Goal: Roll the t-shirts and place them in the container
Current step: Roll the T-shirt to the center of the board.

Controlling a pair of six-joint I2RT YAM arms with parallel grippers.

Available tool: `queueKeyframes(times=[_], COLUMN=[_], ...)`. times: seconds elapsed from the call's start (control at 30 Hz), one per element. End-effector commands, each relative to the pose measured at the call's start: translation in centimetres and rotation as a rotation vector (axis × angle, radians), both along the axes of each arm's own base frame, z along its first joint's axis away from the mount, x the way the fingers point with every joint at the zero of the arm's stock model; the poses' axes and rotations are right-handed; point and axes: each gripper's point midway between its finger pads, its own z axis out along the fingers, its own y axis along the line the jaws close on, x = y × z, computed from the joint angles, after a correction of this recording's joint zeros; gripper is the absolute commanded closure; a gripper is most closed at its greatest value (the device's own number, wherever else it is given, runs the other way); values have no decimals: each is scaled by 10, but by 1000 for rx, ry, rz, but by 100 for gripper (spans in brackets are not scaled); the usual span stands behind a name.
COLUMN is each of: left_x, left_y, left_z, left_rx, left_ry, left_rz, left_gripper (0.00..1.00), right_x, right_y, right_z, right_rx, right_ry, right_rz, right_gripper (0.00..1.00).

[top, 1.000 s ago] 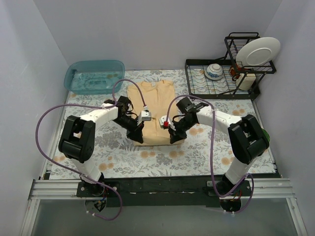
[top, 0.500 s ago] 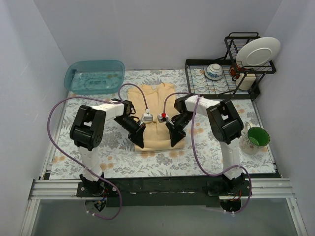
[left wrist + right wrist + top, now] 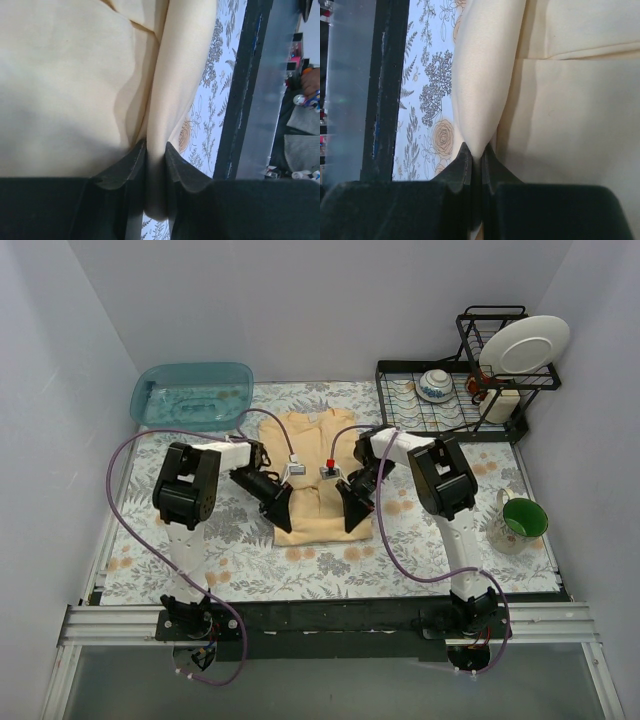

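Observation:
A pale yellow-beige t-shirt lies folded into a compact rectangle on the middle of the floral tabletop, collar end far. My left gripper is shut on the rolled near-left edge of the shirt. My right gripper is shut on the rolled near-right edge. Both grippers sit low at the shirt's near end, facing each other. The near edge is curled up into a small roll between them.
A blue plastic tub stands at the back left. A black dish rack with a bowl and a white plate is at the back right. A green mug stands at the right. The table's black front rail is close.
Both grippers moved down toward the table with the shirt's near edge, and the arms drew inward.

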Motion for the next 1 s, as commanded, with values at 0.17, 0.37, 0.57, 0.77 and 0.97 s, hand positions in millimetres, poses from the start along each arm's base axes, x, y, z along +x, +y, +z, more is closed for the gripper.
queueKeyframes(times=[0.17, 0.37, 0.57, 0.77, 0.97], left_x=[8, 34, 31, 5, -3], left_y=[40, 27, 18, -11, -28], left_z=[11, 56, 75, 72, 59], left_rx=[89, 55, 44, -38, -56], left_ry=[-147, -413, -827, -1125, -1149], left_rz=[-19, 46, 0, -128, -159], left_gripper=[61, 46, 41, 36, 35], right_x=[14, 16, 23, 27, 20], right_y=[-22, -18, -11, -11, -16], right_z=[-35, -37, -41, -48, -52], right_rx=[-174, -171, -176, -191, -206], right_ry=[35, 47, 32, 24, 45], right_rz=[0, -14, -8, 1, 5], right_gripper=[99, 99, 99, 99, 99])
